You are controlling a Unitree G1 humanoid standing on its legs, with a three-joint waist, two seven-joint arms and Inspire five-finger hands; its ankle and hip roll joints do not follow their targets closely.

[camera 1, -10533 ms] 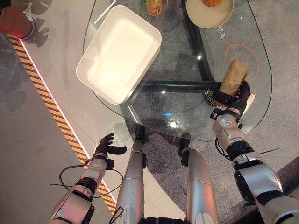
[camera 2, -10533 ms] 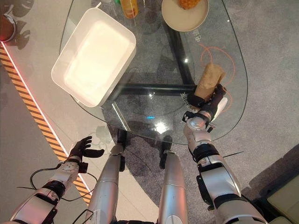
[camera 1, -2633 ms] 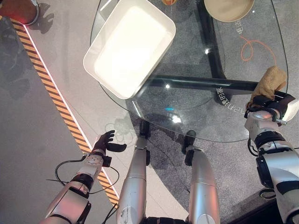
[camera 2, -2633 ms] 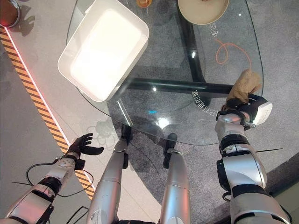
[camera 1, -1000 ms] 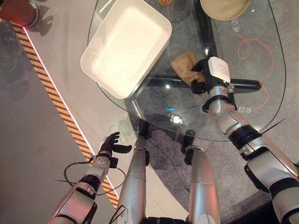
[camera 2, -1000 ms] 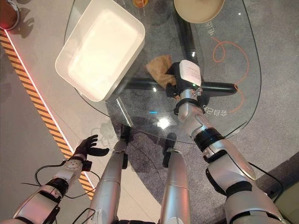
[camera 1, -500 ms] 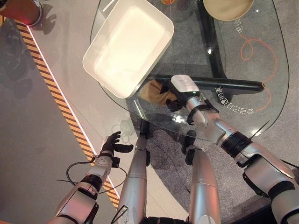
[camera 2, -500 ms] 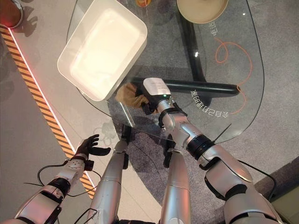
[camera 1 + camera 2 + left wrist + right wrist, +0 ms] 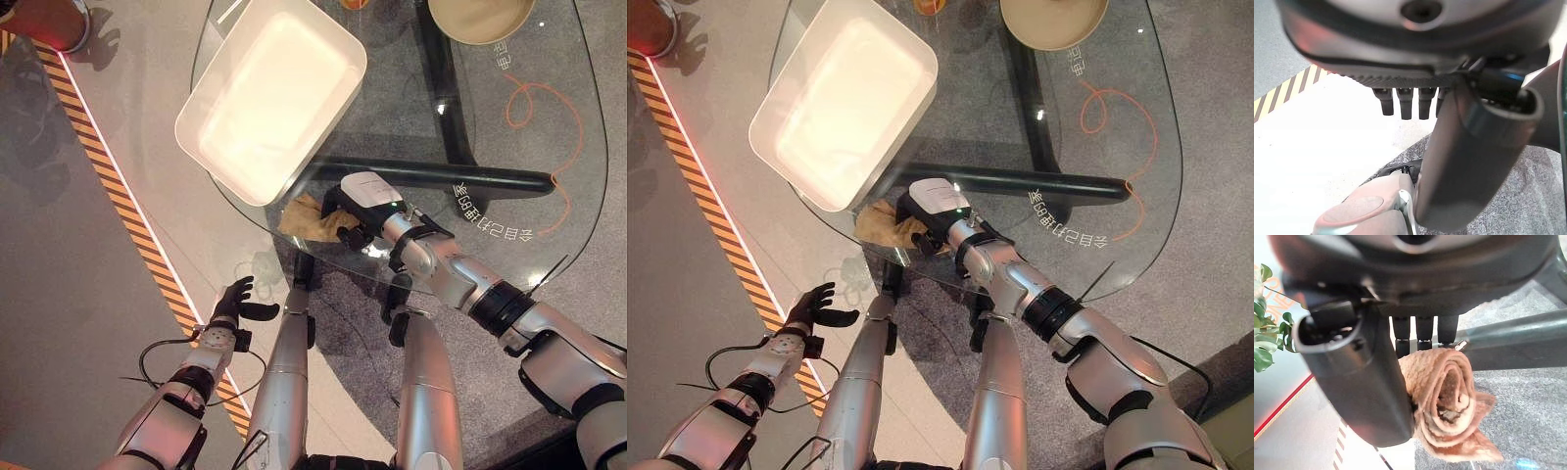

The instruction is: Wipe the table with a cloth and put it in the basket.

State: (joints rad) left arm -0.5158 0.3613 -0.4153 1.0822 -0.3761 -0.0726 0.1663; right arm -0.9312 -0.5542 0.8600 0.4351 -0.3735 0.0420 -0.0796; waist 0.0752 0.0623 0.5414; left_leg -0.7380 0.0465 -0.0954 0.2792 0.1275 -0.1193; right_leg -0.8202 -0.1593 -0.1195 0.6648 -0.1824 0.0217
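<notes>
A crumpled tan cloth (image 9: 309, 218) lies on the round glass table (image 9: 509, 117), near its front left edge, just in front of the white rectangular basket (image 9: 269, 98). My right hand (image 9: 355, 204) is shut on the cloth, its white cover facing up. In the right wrist view the folded cloth (image 9: 1447, 401) sits bunched between the thumb and the fingers (image 9: 1418, 335). My left hand (image 9: 233, 302) hangs low beside the table over the floor, fingers relaxed and holding nothing.
A beige plate (image 9: 480, 15) stands at the table's far side, next to an orange loop mark (image 9: 539, 108) on the glass. A black crossbar (image 9: 470, 179) runs under the glass. Orange-and-black striped tape (image 9: 127, 211) crosses the floor on the left.
My right hand has dragged the cloth across the glass from the table's right edge, through the middle, to the front left edge by the basket. The left hand stayed put.
</notes>
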